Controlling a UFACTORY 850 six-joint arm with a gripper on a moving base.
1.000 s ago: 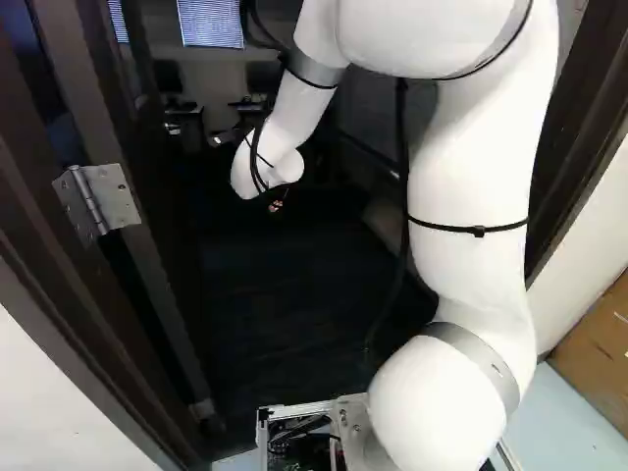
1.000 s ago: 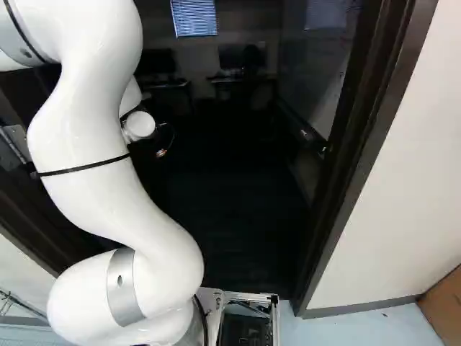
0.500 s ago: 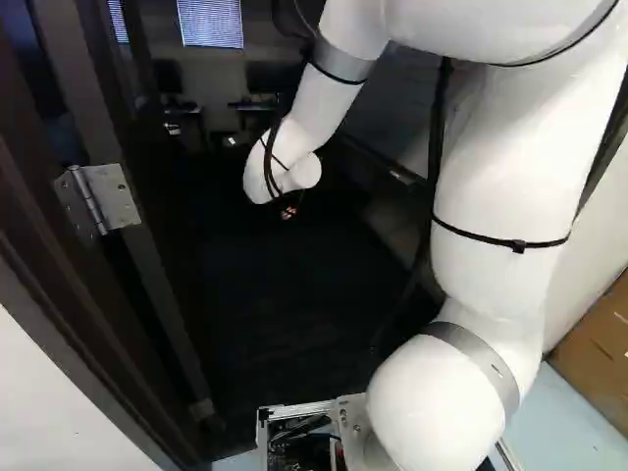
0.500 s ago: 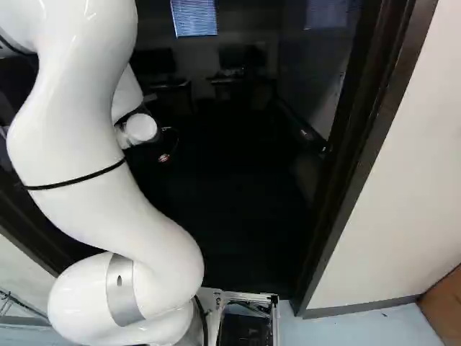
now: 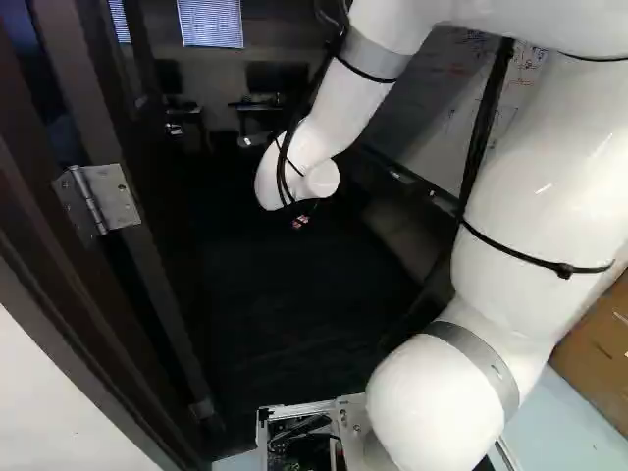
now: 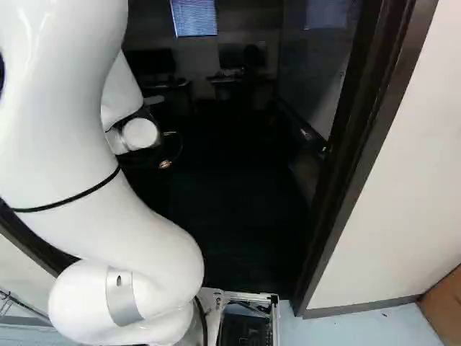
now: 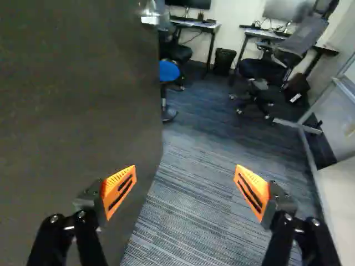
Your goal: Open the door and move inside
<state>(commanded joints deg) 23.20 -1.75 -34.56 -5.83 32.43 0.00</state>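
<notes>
Door: broad dark-brown flat panel (image 7: pixel 77 111), swung open, with a silver metal handle (image 7: pixel 150 18) near its free edge.
Hinge side: silver metal hinge (image 5: pixel 98 201) at the left of the left base view.
Doorway: dark-brown frame (image 6: pixel 367 137); the white jointed arm (image 5: pixel 525 201) reaches into the opening.
In the way: the door panel fills one side of the space ahead of the gripper (image 5: pixel 300 222); grey-blue striped carpet (image 7: pixel 188 227) runs inward beside it.
Farther in: black wheeled office chair (image 7: pixel 266 69) at a desk, small black bin (image 7: pixel 224 61) between desks, blue round-seated stool (image 7: pixel 168 71) just past the door edge.
Base-view surroundings: whiteboard (image 5: pixel 432 132) beyond the arm, brown box (image 5: pixel 595 343) outside by the wall.
Jaws: wide apart, orange pads facing each other, grasping nothing; one finger overlaps the panel in the wrist view, contact unclear.
</notes>
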